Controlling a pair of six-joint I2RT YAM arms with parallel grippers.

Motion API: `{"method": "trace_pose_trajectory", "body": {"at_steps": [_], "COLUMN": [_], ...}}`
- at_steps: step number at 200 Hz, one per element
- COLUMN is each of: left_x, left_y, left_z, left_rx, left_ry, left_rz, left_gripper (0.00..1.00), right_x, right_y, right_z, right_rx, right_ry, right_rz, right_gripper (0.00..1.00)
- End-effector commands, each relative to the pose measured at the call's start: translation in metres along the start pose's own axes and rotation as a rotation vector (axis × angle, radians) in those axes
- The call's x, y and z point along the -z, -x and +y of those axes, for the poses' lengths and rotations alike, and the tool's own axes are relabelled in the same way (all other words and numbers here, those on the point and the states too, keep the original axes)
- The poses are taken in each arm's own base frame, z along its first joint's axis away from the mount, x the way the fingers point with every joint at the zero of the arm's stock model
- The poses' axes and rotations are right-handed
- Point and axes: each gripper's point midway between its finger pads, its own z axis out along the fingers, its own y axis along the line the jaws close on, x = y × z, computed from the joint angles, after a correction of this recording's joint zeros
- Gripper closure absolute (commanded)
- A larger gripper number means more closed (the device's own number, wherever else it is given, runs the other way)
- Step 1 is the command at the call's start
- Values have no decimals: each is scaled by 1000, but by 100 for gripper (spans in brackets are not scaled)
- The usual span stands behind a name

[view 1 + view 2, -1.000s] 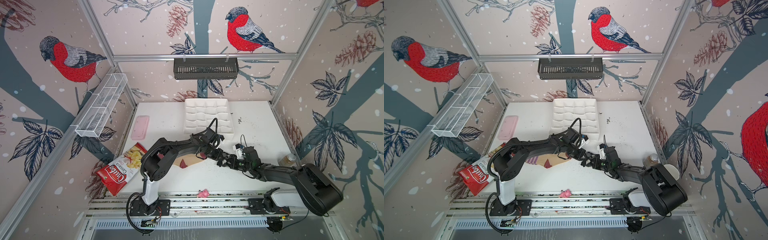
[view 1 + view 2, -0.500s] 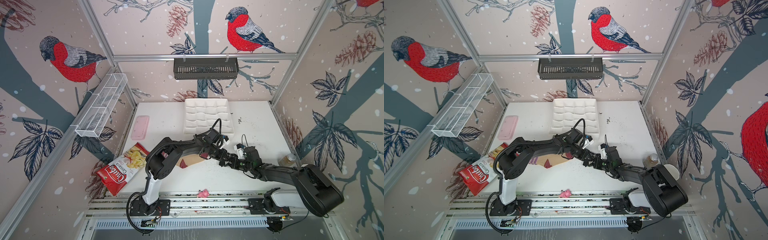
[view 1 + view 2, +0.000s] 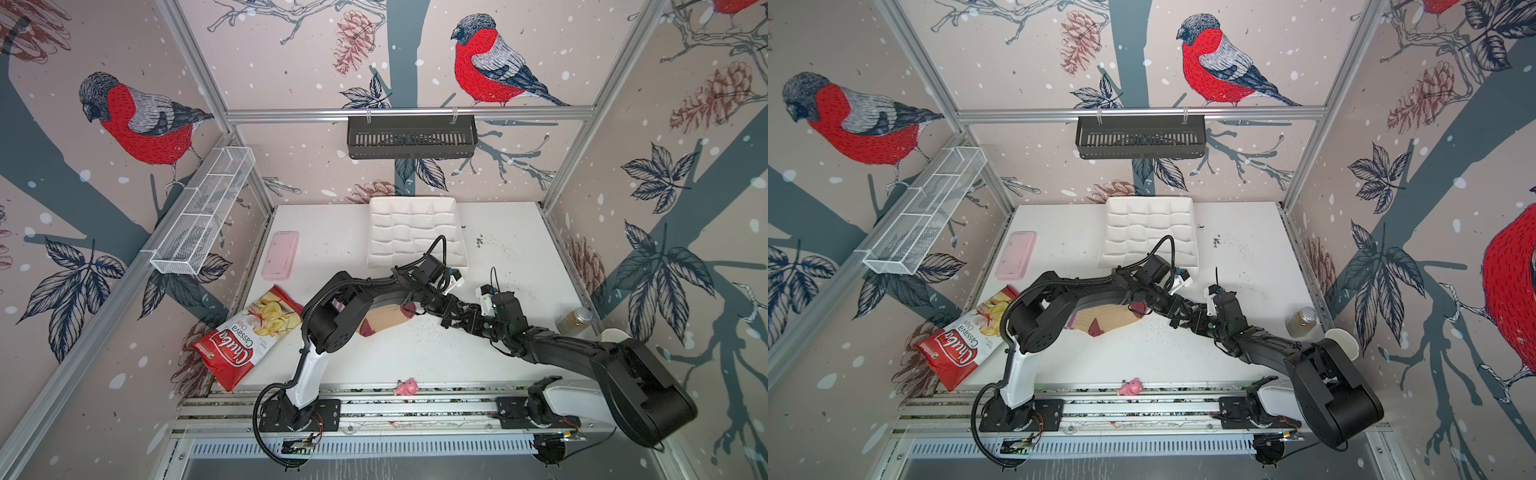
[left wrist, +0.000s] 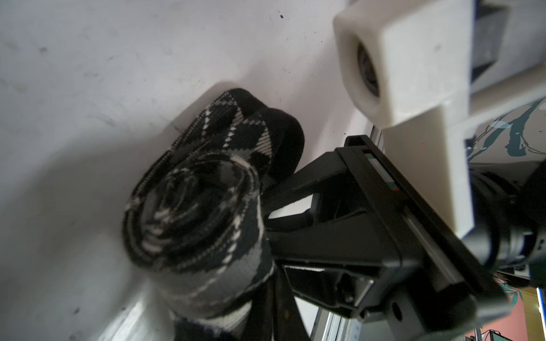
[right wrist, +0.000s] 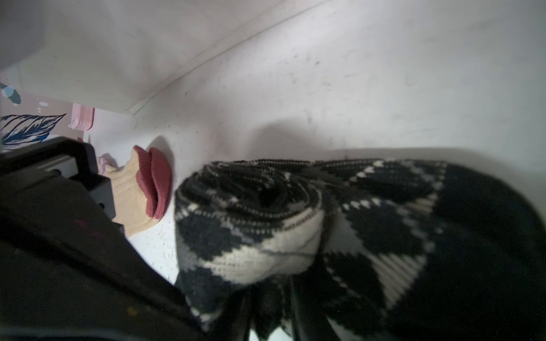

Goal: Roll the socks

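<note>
Mid-table: tan sock (image 3: 386, 322) lies flat. Just right of it, argyle sock (image 4: 195, 206), rolled, resting on the table (image 3: 519, 257). Left gripper (image 3: 442, 307) closed, pinching the roll's loose end. Right gripper (image 4: 283, 212) jaws apart, tips at the roll. Beyond: white tray (image 3: 411, 232).

The left arm (image 3: 332, 320) and right arm (image 3: 561, 345) are black with bulky rounded joint housings and white base links. A thin black cable (image 3: 441, 237); a white boxy camera mount (image 4: 407, 59)

The rolled sock (image 4: 201, 206) lies right of the flat sock (image 3: 386, 322) on the table (image 3: 415, 353), tray (image 3: 415, 232) behind both
</note>
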Motion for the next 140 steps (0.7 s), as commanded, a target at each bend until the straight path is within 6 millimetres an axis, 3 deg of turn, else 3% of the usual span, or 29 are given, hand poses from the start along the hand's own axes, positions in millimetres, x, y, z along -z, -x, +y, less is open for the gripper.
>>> {"method": "trace_pose_trajectory", "body": {"at_steps": [1, 40, 80, 108, 140], "left_x": [-18, -29, -38, -39, -37], "left_y": [-7, -8, -14, -18, -18], "left_z": [27, 33, 47, 51, 53], "left_rx": [24, 23, 28, 30, 32], "left_ry": [103, 143, 212, 232, 242], "left_rz": [9, 39, 76, 85, 87], "left_gripper": [94, 95, 96, 96, 97], "right_x": [7, 7, 8, 15, 25], "right_y": [-51, -48, -49, -38, -25], "right_z": [-26, -22, -20, -10, 2], "right_rx": [-48, -43, -41, -15, 10], "right_ry": [-99, -86, -87, -71, -54], "right_rz": [198, 200, 213, 175, 143], "right_gripper": [70, 67, 56, 52, 39]}}
